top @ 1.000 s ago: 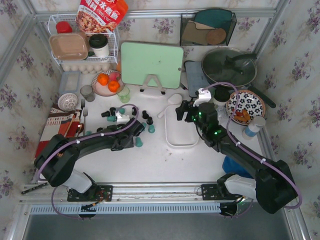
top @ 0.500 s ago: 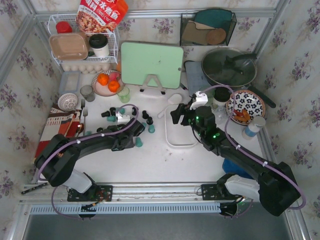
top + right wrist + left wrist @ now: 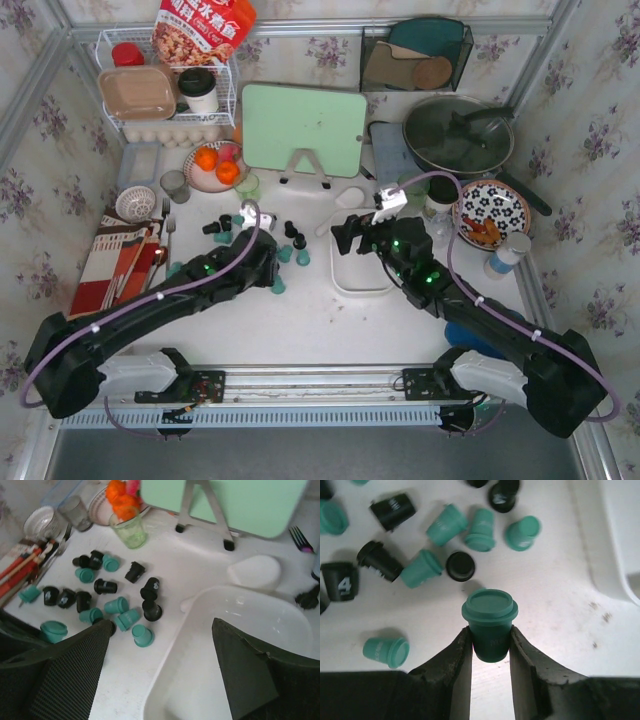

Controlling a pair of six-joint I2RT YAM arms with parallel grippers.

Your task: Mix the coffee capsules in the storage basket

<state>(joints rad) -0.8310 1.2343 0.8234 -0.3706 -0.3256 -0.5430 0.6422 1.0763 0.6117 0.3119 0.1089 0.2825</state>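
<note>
Teal and black coffee capsules (image 3: 228, 226) lie scattered on the white table left of the storage basket (image 3: 366, 278); they also show in the right wrist view (image 3: 116, 604) and the left wrist view (image 3: 447, 525). My left gripper (image 3: 490, 641) is shut on one upright teal capsule (image 3: 490, 622), which also shows in the top view (image 3: 279, 288). The white basket (image 3: 245, 635) looks empty inside. My right gripper (image 3: 161, 625) is open and empty, hovering over the basket's left rim (image 3: 345, 236). A corner of the basket shows in the left wrist view (image 3: 620, 540).
A pale green glass cup (image 3: 129, 527) and a plate of oranges (image 3: 215, 165) stand behind the capsules. A green cutting board on a stand (image 3: 303, 130) and a white scoop (image 3: 346, 200) are behind the basket. A strainer bowl (image 3: 135, 203) and cutlery lie at the left.
My right gripper has moved left, from over the basket to its left rim. My left arm has changed pose, its gripper closing on the teal capsule and lifting it.
</note>
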